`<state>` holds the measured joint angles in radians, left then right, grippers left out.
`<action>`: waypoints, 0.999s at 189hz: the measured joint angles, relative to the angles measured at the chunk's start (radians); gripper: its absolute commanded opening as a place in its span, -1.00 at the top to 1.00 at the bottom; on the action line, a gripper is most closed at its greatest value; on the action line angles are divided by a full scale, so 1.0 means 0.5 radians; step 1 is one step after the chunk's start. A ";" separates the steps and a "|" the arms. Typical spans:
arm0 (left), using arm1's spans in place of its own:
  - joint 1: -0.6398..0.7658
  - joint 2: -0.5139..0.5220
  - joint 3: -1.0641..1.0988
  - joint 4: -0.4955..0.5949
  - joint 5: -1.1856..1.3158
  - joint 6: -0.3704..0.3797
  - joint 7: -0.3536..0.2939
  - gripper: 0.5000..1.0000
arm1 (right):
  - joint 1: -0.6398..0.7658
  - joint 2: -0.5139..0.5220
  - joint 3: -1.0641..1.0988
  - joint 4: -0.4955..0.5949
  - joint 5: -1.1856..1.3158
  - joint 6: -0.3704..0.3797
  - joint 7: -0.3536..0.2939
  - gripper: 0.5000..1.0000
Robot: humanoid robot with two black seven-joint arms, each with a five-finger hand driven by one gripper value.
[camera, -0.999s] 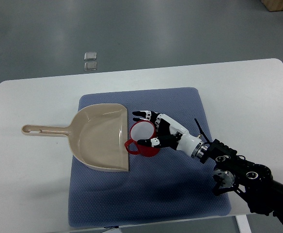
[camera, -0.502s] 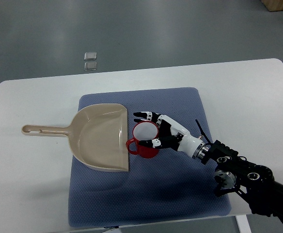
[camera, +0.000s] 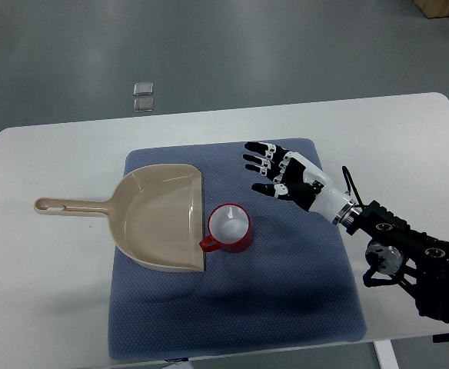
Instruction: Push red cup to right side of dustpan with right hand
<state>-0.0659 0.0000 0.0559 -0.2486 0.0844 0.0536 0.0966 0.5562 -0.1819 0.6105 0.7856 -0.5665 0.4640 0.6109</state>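
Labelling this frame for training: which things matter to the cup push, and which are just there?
In the job:
red cup
dustpan
right hand, open, clear of the cup

Just there:
blue mat
white table
two small floor plates

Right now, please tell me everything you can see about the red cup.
The red cup is a small mug, red outside and white inside, and it looks empty. It stands upright with its mouth open to the camera. A small red handle points toward the lower left, to the dustpan. The cup sits on the blue mat, right beside the straight front edge of the dustpan, on its right side; the handle seems to meet that edge. The right hand is apart from it, fingers spread, not touching it.
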 measured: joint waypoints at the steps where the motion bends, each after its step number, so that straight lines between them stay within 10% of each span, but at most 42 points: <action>1: 0.000 0.000 0.000 -0.001 0.000 0.000 0.000 -1.00 | 0.001 -0.002 0.000 0.000 0.003 0.001 0.000 -0.73; 189: -0.006 0.000 0.000 -0.016 0.001 0.001 0.000 -1.00 | 0.190 -0.034 0.202 -0.184 1.367 -0.296 -0.526 -0.73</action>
<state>-0.0691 0.0000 0.0560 -0.2567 0.0849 0.0539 0.0966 0.6513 -0.1988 0.7113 0.6936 0.1170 0.3159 0.3476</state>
